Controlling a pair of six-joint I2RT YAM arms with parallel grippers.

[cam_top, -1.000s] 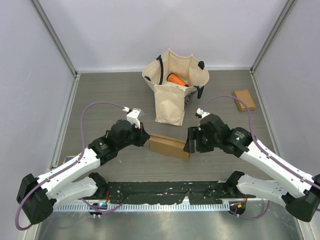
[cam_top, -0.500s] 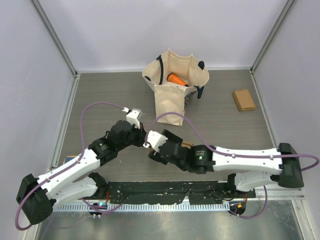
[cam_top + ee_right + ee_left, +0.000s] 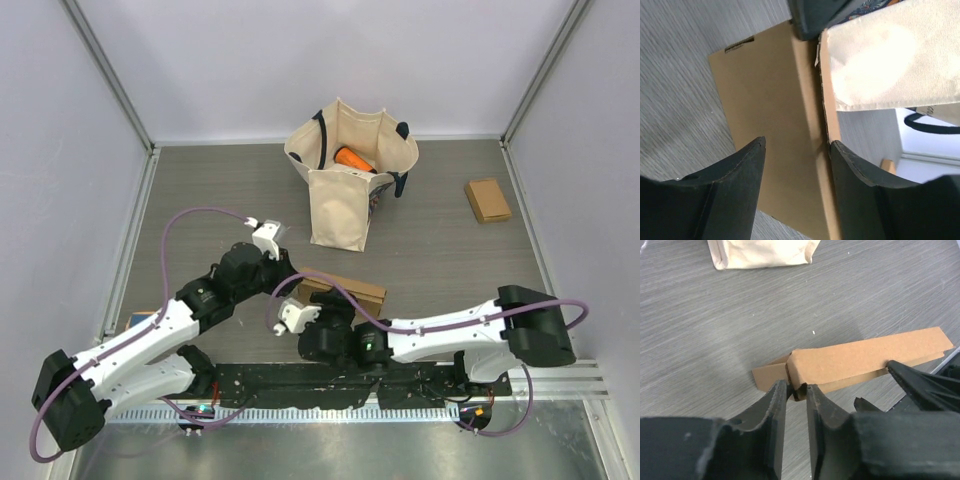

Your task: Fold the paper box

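My left gripper (image 3: pixel 796 389) is letting go of the paper box (image 3: pixel 865 357) at its end, frame centre. My right gripper (image 3: pixel 797 145) hovers spread, holding nothing. No firm pinch: pressing down may pivot the box.

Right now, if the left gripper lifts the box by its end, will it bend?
Probably light: the paper box is thin card, standing on its edge. Its end at the left gripper would likely bend. It should slide, not roll.
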